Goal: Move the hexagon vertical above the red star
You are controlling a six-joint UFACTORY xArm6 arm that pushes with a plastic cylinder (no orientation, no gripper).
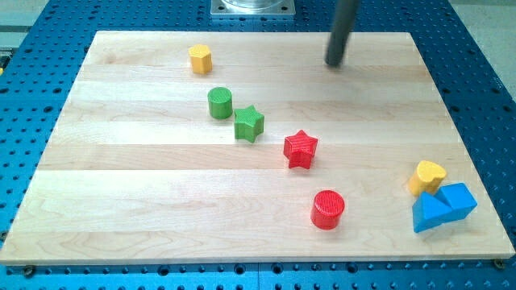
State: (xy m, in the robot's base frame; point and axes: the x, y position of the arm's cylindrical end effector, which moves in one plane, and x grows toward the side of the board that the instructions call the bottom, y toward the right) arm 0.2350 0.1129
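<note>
A yellow hexagon sits near the view's top left of the wooden board. A red star lies near the board's middle. My tip is near the view's top, well to the right of the yellow hexagon and above and slightly right of the red star, touching no block.
A green cylinder and a green star lie between the hexagon and the red star. A red cylinder is below the red star. A yellow heart and blue blocks sit at the right edge.
</note>
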